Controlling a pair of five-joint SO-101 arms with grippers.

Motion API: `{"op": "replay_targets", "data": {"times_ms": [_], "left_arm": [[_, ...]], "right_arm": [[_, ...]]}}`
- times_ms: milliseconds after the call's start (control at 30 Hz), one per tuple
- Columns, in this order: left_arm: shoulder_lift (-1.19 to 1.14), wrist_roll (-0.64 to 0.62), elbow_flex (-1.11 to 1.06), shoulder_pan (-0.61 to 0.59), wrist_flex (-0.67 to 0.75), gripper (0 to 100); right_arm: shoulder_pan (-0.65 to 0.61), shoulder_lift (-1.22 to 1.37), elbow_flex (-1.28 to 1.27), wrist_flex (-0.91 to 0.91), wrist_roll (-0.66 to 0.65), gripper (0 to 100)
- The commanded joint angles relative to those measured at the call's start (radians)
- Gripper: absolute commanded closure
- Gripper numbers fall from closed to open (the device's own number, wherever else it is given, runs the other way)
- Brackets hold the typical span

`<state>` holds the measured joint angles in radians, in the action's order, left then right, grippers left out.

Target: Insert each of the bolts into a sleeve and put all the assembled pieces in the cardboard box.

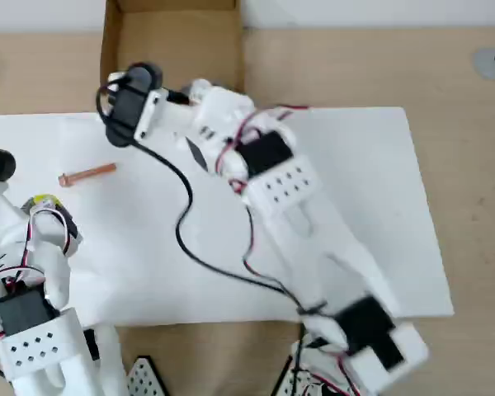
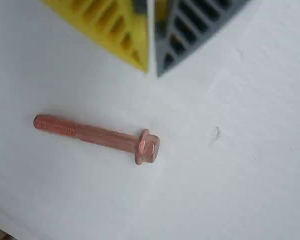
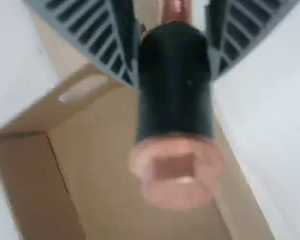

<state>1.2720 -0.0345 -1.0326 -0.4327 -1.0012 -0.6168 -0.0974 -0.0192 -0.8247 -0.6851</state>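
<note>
High view: white sheet (image 1: 355,214) on wooden table (image 1: 470,124); right gripper (image 3: 173,77) clamps sleeved bolt (image 3: 175,100) over cardboard box (image 1: 177,49); left gripper (image 2: 152,70) closed, empty, near loose bolt (image 2: 95,135).

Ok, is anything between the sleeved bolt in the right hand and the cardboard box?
Nothing visible. The right hand holds the black sleeve with the copper bolt through it over the open cardboard box, and bare cardboard lies beneath it.

Two bolts were counted: a loose bolt (image 2: 97,137) and a sleeved bolt (image 3: 176,172). There was one black sleeve (image 3: 174,85), one cardboard box (image 1: 177,41) and one white sheet (image 1: 355,190).
</note>
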Motion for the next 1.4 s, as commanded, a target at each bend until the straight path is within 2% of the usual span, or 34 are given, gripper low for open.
{"op": "replay_targets", "data": {"times_ms": [0,467,633,933,1367], "left_arm": [[0.004,0.006,0.0,-0.009,-0.014,99],[0.004,0.006,0.0,-0.009,-0.075,99],[0.004,0.003,0.0,-0.009,-0.077,99],[0.004,0.002,0.0,-0.002,-0.075,99],[0.004,0.002,0.0,-0.002,-0.075,99]], "right_arm": [[-0.001,0.088,0.191,-0.003,-0.08,98.8],[0.119,0.512,0.604,0.002,-0.508,98.8],[0.162,0.624,0.644,0.002,-0.517,98.8],[0.16,0.745,0.648,0.003,-0.517,98.8],[0.173,0.805,0.648,0.126,-0.52,98.8]]}}
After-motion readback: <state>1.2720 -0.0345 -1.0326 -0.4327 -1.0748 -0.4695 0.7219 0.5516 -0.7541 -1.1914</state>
